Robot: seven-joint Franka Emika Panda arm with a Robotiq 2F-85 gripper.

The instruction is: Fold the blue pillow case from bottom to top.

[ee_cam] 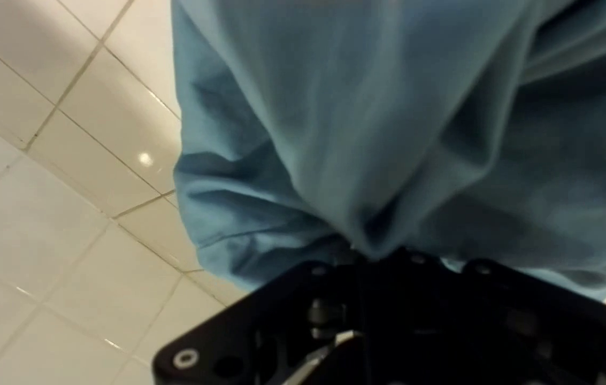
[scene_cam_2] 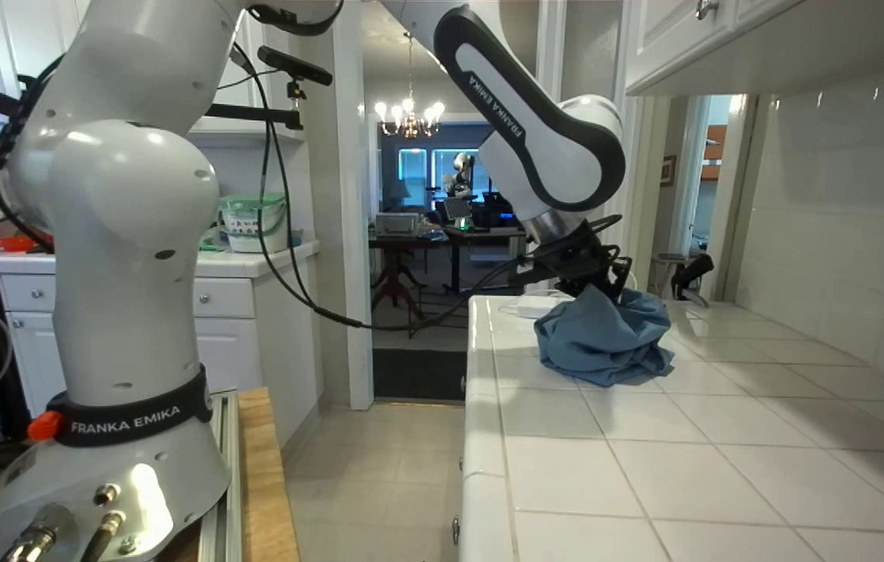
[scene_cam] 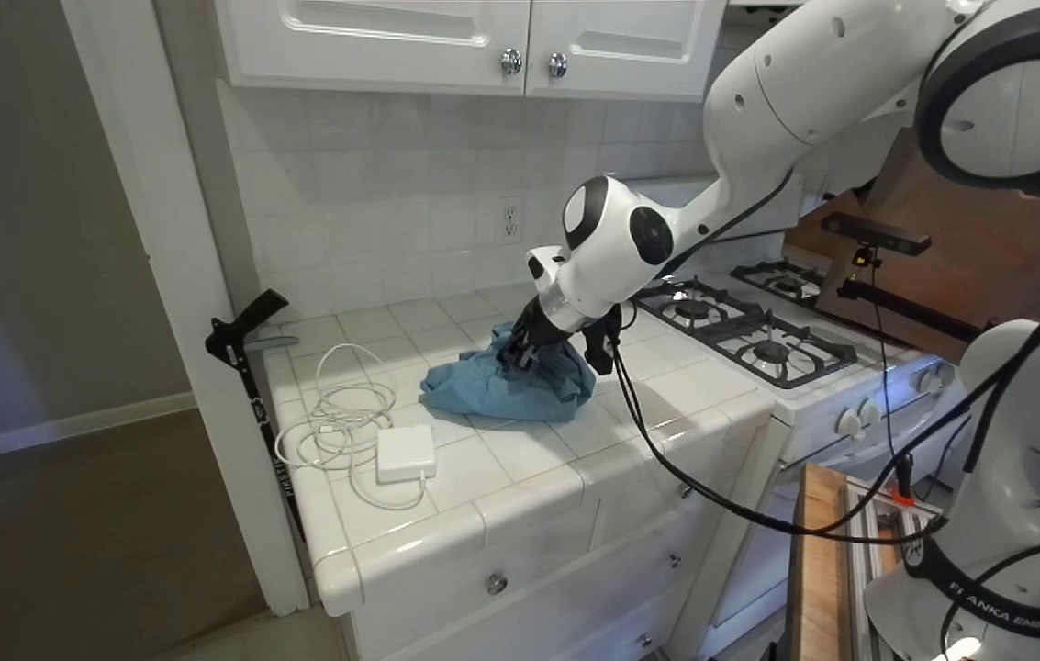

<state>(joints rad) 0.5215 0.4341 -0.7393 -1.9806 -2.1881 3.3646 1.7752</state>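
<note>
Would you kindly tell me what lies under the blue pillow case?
The blue pillow case rests on the white tiled counter; anything else beneath its bunched folds is covered and cannot be seen.

Glare and soft shadow on tiles [ee_cam: 89,166]

"FRANKA EMIKA" stands in white on the black base band [scene_cam_2: 129,414] in an exterior view, and again, slantwise, along the forearm [scene_cam_2: 496,105]. In an exterior view the same band [scene_cam: 1001,603] carries the words with an early letter partly covered, and a black stick [scene_cam: 258,404] bears "PIKST", any further letters unclear. Print on a tub [scene_cam_2: 249,222] cannot be made out.
</note>
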